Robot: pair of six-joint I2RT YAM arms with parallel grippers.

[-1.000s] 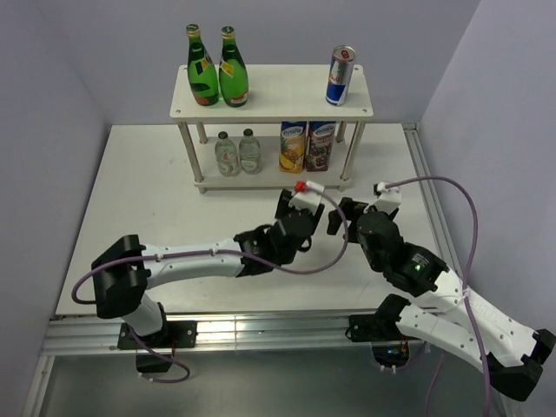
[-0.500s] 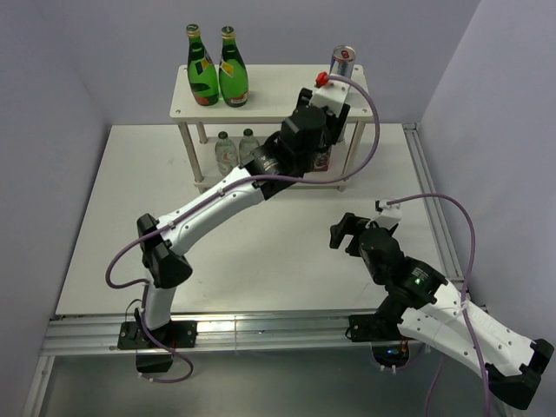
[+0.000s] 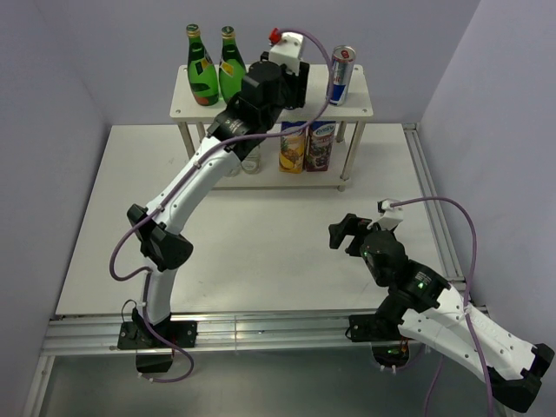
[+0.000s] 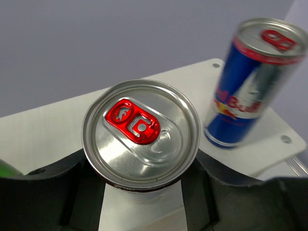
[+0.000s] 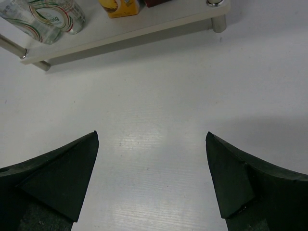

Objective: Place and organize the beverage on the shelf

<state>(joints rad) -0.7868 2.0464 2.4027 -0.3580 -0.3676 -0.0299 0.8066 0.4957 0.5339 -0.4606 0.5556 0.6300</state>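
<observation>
My left gripper is over the top board of the cream shelf, with its jaws closed round a slim can seen from above, silver lid and red tab. I cannot tell whether this can rests on the board. The top view hides it under the gripper. A second blue-silver-red can stands on the same board to its right. Two green bottles stand at the board's left end. Two small clear bottles stand on the lower tier. My right gripper is open and empty over the table.
Two juice cartons stand on the lower tier, right of the clear bottles. My left arm stretches from the near left across the table up to the shelf. Walls close in behind and at both sides.
My left arm has swung from the table's middle up to the shelf top with the can and moved left along it. The right gripper has drawn back a little toward me.
</observation>
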